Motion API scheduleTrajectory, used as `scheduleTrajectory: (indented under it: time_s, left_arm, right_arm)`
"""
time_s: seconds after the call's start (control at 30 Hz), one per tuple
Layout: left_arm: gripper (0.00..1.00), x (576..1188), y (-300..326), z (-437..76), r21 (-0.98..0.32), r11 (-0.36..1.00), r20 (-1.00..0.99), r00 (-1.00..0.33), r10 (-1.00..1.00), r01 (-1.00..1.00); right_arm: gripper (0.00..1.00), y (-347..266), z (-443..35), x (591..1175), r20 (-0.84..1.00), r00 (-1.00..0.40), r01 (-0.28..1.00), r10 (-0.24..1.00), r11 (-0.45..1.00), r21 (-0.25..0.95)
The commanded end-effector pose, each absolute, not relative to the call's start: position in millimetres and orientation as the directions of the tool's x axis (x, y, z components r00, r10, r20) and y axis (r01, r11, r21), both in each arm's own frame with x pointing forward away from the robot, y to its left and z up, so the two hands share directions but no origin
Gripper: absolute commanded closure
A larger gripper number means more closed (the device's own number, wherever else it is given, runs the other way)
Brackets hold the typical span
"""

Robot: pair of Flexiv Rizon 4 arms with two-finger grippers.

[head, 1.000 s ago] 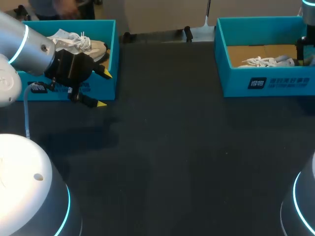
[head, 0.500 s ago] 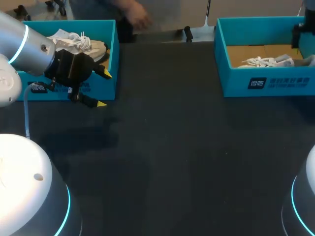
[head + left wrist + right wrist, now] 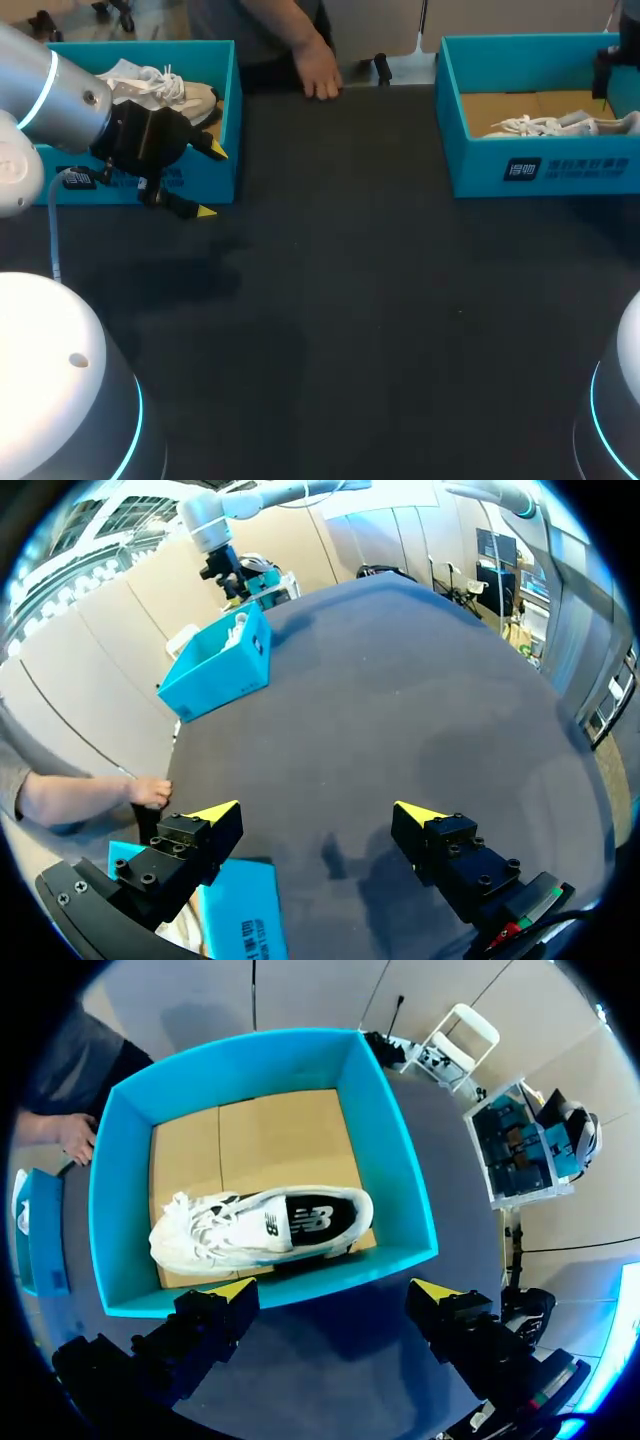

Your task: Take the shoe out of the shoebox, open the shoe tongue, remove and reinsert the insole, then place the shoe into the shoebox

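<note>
Print on two shoeboxes and on one shoe; none of it can be read with certainty.
The right shoebox (image 3: 480, 165) has on its front wall a black square mark and beside it two lines of small dark characters. The left shoebox (image 3: 222, 110) carries print of the same kind, mostly hidden behind the left claw (image 3: 211, 181). The shoe (image 3: 250, 1230) shows a white logo on its insole and a smaller dark one on its side.

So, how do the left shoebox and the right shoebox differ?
The left shoebox has the open left gripper by its front corner; the right shoebox has the open right gripper above its near wall. The left shoebox's shoe is half hidden by my left arm; the right shoebox's shoe lies fully visible on bare cardboard. Both are teal, lidless.
</note>
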State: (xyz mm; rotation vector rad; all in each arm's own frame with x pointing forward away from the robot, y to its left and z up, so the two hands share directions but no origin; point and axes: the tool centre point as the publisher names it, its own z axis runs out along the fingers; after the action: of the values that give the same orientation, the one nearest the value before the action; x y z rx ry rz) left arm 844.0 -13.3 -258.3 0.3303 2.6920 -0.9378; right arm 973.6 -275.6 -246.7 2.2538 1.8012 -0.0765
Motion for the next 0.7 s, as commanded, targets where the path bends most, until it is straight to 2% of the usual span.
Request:
scheduleTrajectory:
  time_s: [0.03,0.43,0.53,0.7]
  left_arm:
    - [0.0,851.0,-7.4,-246.7,-0.54,0.788,-0.343,-0.933,0.114,0.295]
    - [0.0,901.8,34.1,-242.6,-0.363,0.804,-0.402,-0.858,0.321,0.471]
    - [0.0,915.9,48.3,-241.3,-0.343,0.738,-0.443,-0.793,0.419,0.581]
    - [0.0,937.5,65.4,-237.8,-0.225,0.554,-0.527,-0.578,0.623,0.802]
  right_arm:
    - [0.0,-275.7,-246.9,972.6,-0.198,0.233,0.965,0.952,-0.201,0.168]
    - [0.0,-275.7,-246.9,972.6,-0.198,0.233,0.965,0.952,-0.201,0.168]
    - [0.0,-275.7,-246.9,972.6,-0.198,0.233,0.965,0.952,-0.201,0.168]
    - [0.0,-275.7,-246.9,972.6,-0.198,0.233,0.965,0.952,-0.201,0.168]
